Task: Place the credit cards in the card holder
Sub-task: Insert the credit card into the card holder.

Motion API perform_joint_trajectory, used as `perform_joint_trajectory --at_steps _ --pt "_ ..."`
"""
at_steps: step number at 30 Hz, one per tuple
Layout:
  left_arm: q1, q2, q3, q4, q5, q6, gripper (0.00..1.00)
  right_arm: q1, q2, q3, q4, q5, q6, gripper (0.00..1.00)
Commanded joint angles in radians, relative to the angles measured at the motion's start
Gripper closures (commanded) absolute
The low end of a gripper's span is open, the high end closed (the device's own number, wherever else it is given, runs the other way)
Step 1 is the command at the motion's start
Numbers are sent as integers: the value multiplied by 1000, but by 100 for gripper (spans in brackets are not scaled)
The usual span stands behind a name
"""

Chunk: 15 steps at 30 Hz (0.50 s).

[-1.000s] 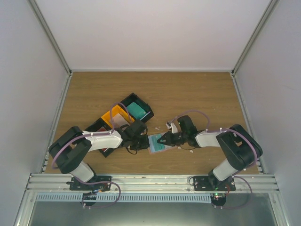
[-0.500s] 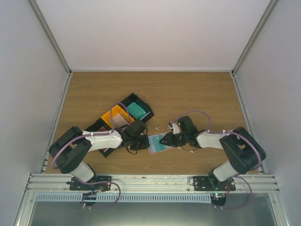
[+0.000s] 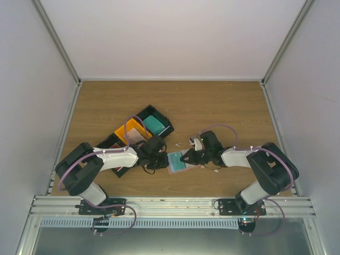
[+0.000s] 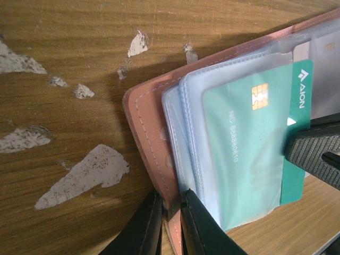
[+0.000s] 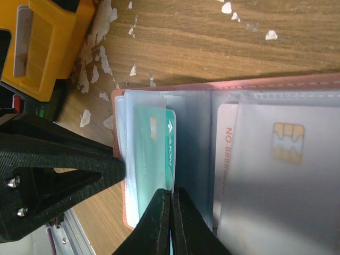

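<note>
Progress: one card seated, a second almost inside the card holder.
Left gripper pinches the open holder's left edge on the table; one teal card sits mostly sleeved, with the right gripper closed at its protruding edge; one pale card lies mostly sleeved.

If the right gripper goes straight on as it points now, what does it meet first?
Likely the teal plastic credit card, at the shut tips of the right gripper, partly inside the salmon-pink leather-like card holder.
</note>
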Motion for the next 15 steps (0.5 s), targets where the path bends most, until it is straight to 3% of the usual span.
perform_joint_trajectory --at_steps 1,15 --pt "-13 32 -1 0 4 17 86 16 42 -5 31 34 21 100" --pt "-16 48 2 0 8 19 87 29 87 -7 52 -5 6 100"
